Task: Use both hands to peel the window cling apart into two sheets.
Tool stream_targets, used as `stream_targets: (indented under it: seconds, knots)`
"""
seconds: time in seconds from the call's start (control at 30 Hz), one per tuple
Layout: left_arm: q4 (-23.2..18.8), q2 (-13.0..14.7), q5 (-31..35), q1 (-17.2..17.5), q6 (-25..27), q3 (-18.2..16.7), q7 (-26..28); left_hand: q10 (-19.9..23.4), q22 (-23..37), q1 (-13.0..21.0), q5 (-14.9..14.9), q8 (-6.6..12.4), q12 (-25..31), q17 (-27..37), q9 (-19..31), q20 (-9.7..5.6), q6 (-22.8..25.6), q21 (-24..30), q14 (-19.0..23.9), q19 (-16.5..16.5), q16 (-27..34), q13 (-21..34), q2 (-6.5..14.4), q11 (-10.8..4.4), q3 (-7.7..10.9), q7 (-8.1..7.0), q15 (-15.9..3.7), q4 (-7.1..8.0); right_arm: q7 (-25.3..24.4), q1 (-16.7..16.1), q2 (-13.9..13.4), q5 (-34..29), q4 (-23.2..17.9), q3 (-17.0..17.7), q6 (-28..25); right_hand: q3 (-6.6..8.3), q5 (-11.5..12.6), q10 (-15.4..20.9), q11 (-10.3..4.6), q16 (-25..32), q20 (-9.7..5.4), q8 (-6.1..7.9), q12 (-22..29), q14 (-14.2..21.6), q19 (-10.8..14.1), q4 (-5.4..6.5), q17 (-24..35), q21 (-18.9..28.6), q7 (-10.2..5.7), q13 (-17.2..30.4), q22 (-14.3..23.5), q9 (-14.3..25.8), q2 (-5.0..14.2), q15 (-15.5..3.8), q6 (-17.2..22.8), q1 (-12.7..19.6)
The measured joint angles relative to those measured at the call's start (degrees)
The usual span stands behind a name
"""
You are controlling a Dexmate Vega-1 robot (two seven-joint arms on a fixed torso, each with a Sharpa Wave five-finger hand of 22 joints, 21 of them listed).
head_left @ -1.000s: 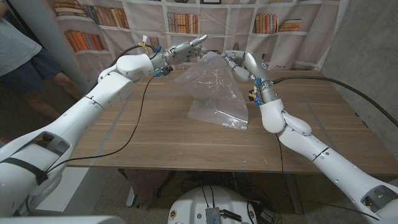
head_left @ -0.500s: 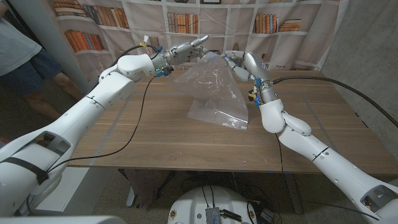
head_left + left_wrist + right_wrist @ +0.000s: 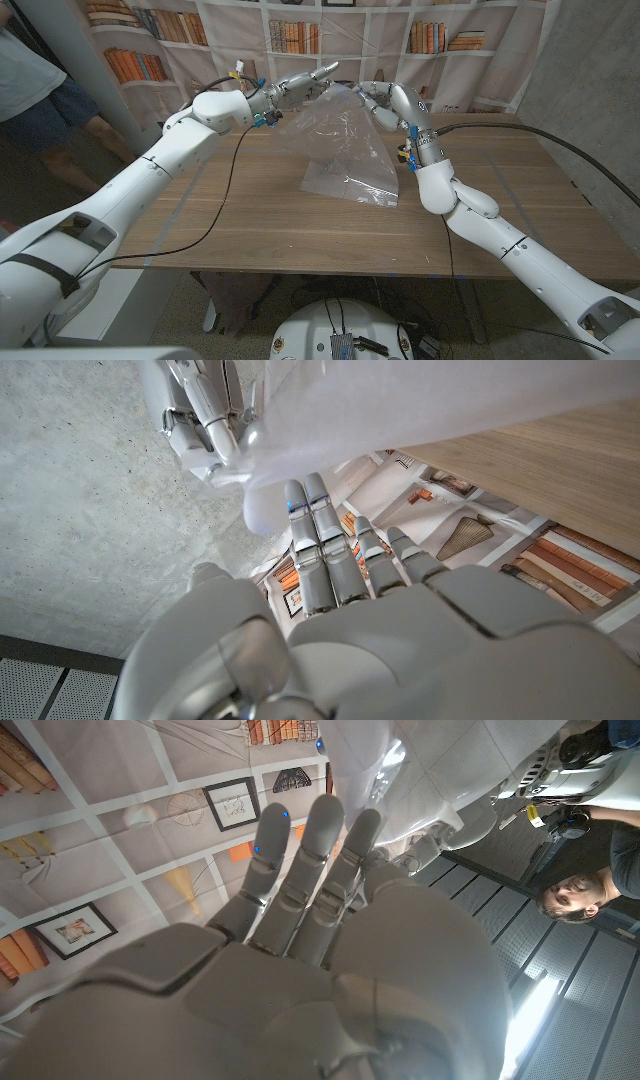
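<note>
Only the right hand (image 3: 381, 98) holds the window cling (image 3: 340, 140) raised

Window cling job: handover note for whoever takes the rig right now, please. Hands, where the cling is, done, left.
Left hand: raised over the table's far side, part open beside the top edge of the cling.
Right hand: raised opposite it, holding the same top edge.
Cling: hangs from the right hand as a clear tent, its lower edge lying on the table.
Done: cling picked up and held by the right hand.
Left: the sheets look only partly spread at the top; grip it with the left hand too, then pull the hands apart until two sheets come free. How far they have separated cannot be told.
</note>
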Motion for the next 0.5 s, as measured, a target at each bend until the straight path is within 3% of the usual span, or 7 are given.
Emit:
stream_targets:
  seconds: [0.5]
  knots:
    - [-0.2,-0.1,-0.1,0.7,0.0,0.1,0.3,-2.6,0.0,0.0,0.0,-0.43,-1.1,0.0,-0.1,0.22,-0.4,0.0,0.0,-0.2,0.0,-0.4,0.0,1.06,0.0,0.43,0.0,0.0,-0.5,0.1,0.0,-1.1,-0.4,-0.4,-0.3,0.0,0.0,0.0,0.0,0.0,0.0,-0.02,0.0,0.0,0.0,0.0,0.0,0.0,0.07,-0.3,0.0,-0.2,0.03,0.0,-0.1,-0.3]
